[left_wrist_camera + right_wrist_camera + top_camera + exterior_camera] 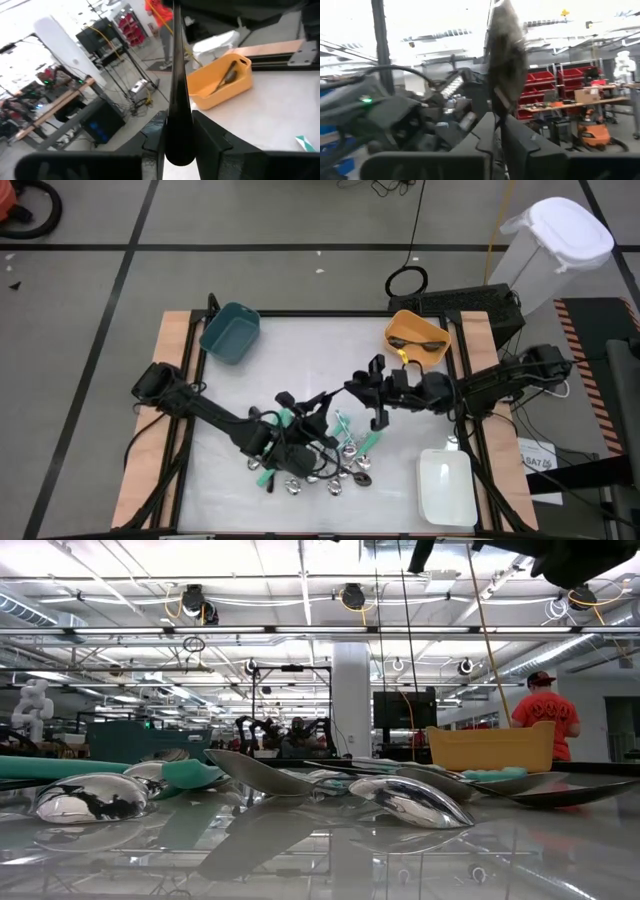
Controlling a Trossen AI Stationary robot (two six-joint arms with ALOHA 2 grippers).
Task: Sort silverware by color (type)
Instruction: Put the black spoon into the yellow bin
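A dark spoon hangs above the table's middle, spanning between my two grippers. My left gripper is slightly open around one end and my right gripper is shut on the other. The left wrist view shows its black handle; the right wrist view shows its bowl. The other silverware, silver spoons and teal-handled pieces, lies in a heap on the table near the front edge, below the left gripper. The low view shows those spoons resting on their bowls. My left gripper has the spoon's wide rounded handle end between its two fingers, which lie along the handle and come about level from the table's left. The spoon is clear of the table. My right gripper pinches the spoon's neck just below the bowl between its two fingers, coming from the table's right and slanting upward. The bowl stands out past the fingertips.
An orange bin holding dark utensils stands at the far right, a teal bin at the far left, a white bin at the near right. A person in a red shirt stands in the room beyond.
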